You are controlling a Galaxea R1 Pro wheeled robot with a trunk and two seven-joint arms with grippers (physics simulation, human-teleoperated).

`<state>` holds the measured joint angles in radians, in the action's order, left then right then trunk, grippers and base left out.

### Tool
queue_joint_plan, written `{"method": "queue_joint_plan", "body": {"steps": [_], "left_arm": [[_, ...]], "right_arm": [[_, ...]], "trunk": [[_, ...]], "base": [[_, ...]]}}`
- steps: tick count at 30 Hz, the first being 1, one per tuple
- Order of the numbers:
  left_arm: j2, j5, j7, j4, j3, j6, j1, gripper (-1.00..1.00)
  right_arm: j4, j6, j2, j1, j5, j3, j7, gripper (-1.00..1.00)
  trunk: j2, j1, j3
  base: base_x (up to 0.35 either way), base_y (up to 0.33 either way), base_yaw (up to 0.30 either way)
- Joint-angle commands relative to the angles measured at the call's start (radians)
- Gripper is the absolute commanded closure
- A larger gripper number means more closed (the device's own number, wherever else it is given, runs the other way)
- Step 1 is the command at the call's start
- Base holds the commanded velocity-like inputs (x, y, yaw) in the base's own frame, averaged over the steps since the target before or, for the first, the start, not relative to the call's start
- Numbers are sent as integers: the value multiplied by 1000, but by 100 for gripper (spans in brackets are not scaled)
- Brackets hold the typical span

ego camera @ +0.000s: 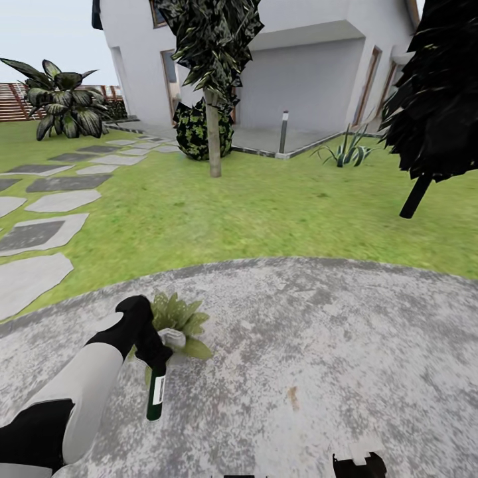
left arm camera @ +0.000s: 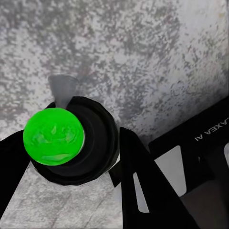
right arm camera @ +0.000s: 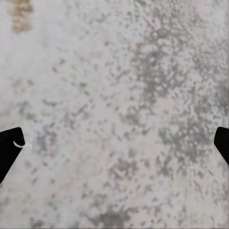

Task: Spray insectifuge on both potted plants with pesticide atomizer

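Note:
In the head view my left gripper [ego camera: 158, 362] is shut on the pesticide atomizer [ego camera: 155, 395], a slim dark-green bottle with a white label that hangs below the fingers over the grey mottled paving [ego camera: 299, 345]. Right behind the gripper stands one potted plant [ego camera: 178, 317], a low rosette of pointed green leaves partly hidden by my wrist. The left wrist view looks at the atomizer [left arm camera: 53, 136] end-on, as a bright green disc in a black ring between the black fingers [left arm camera: 138, 176]. My right gripper [right arm camera: 114, 148] is open over bare paving; its top shows at the lower edge [ego camera: 358, 465].
Lawn [ego camera: 265, 206] lies beyond the round paving. Stepping stones [ego camera: 40, 232] run off to the left. A thin tree trunk [ego camera: 214, 143], a grey bollard lamp [ego camera: 284, 131], a striped agave [ego camera: 345, 154] and a dark tree [ego camera: 435, 99] stand before the house.

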<state>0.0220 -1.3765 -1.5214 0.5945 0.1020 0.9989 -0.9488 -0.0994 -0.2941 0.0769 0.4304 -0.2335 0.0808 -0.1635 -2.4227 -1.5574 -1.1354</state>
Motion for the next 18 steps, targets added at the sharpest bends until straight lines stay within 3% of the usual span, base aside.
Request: {"method": "queue_joint_plan", "body": {"steps": [1, 9, 13, 18], "left_arm": [[-1, -10, -9, 1, 4, 10, 0, 100], [4, -10, 0, 25, 7, 10, 5, 100], [3, 1, 66, 63, 11, 10, 64, 100], [-19, 4, 96, 81, 70, 10, 105, 100]], "right_arm": [[1, -4, 0, 1, -10, 8, -2, -100], [1, -4, 0, 1, -11, 8, -2, -100], [1, -4, 0, 1, -11, 8, -2, -100], [1, -4, 0, 1, -11, 7, -2, -100]], "trunk": [[0, 0, -1], [0, 0, -1], [0, 0, -1], [0, 0, -1]], "base": [[257, 0, 0], [40, 0, 0], [1, 0, 0], [0, 0, 0]]}}
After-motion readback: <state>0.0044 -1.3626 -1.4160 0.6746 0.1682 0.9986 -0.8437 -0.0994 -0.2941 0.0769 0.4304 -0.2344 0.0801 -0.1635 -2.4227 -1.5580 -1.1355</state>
